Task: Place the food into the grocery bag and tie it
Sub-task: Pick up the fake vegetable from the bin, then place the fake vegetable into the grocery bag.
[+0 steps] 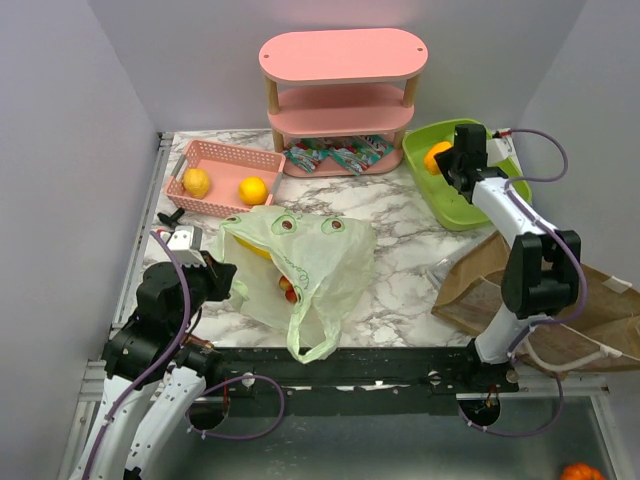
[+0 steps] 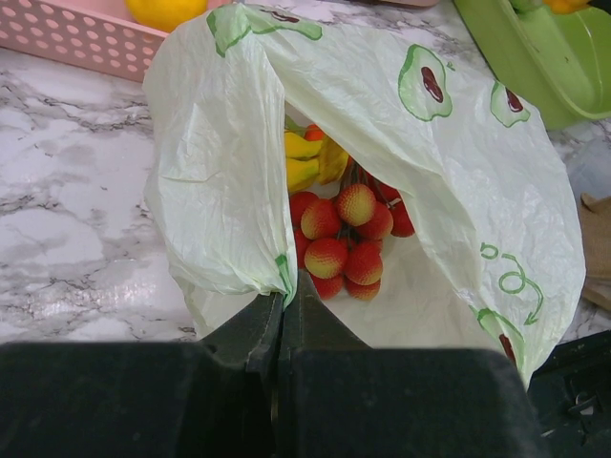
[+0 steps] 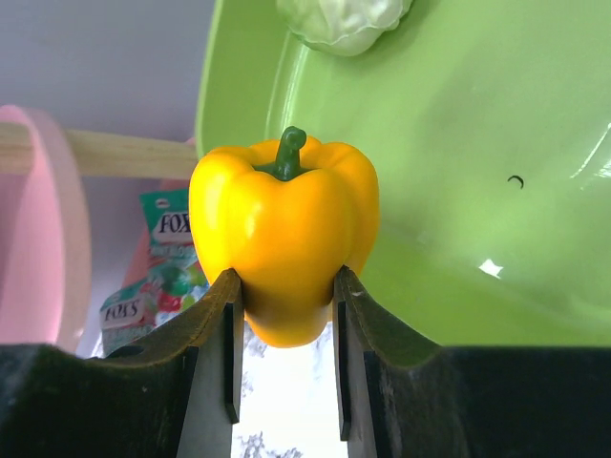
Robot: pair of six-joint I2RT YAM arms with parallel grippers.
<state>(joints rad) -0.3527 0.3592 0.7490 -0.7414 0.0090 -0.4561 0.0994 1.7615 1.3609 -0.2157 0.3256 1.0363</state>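
The grocery bag point(image 1: 325, 250) lies open in the middle of the table, pale green with avocado prints. My left gripper point(image 1: 218, 272) is shut on the bag's rim point(image 2: 279, 272) and holds its mouth up. Inside the bag lie small red fruits point(image 2: 346, 239) and yellow bananas point(image 2: 305, 157). My right gripper point(image 3: 286, 286) is shut on the orange-yellow bell pepper point(image 3: 282, 234), held above the green bin point(image 3: 458, 191) at the back right. In the top view, the pepper point(image 1: 437, 157) sits at the bin's left edge. A pale leafy head point(image 3: 344, 19) rests in the bin. Teal-and-red snack packets point(image 1: 340, 155) lie on the pink shelf's bottom board.
A pink basket point(image 1: 225, 155) with two yellow-orange fruits stands at the back left. The pink shelf point(image 1: 343, 60) stands at the back centre. A brown paper bag point(image 1: 500, 290) lies flat at the right, by the right arm's base.
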